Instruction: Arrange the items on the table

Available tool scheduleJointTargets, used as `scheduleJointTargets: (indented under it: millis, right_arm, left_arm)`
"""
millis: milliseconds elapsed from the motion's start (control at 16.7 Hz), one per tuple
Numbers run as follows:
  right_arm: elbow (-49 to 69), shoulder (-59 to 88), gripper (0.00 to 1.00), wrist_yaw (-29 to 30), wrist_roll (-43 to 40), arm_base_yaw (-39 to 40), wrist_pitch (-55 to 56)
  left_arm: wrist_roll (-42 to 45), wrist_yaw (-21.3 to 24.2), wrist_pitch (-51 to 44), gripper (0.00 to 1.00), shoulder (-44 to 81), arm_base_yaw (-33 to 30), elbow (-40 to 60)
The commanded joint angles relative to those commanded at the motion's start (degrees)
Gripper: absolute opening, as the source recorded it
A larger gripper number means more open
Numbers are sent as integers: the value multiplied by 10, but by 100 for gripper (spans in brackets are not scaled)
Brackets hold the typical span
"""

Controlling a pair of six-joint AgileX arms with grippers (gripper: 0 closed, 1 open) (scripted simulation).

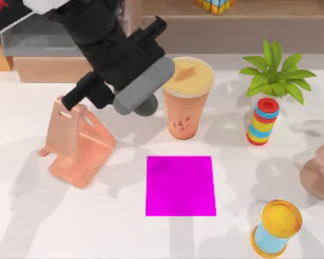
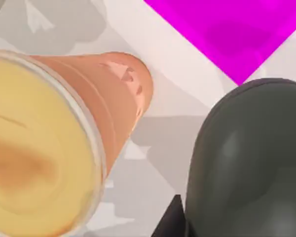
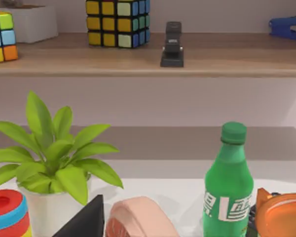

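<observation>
Glossy grey oval mouse (image 2: 246, 163) beside tapered orange cup (image 1: 187, 97).

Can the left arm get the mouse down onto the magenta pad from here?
Probably yes. The left claw holds the mouse above the table, beside the drink cup. The magenta pad lies bare just in front, nothing between.
</observation>
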Motion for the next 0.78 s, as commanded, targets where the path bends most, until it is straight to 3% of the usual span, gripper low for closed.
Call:
scheduleJointTargets:
  millis: [360, 600, 780]
  right_arm:
    - [0, 0, 100, 0, 0, 0, 0]
    - [0, 0, 100, 0, 0, 0, 0]
    - [0, 0, 100, 0, 0, 0, 0]
  left_arm:
    - [171, -49, 34, 0, 111, -129, -39]
    - [231, -103, 66, 0, 170, -159, -34]
    - [239, -113, 72, 0, 179, -163, -32]
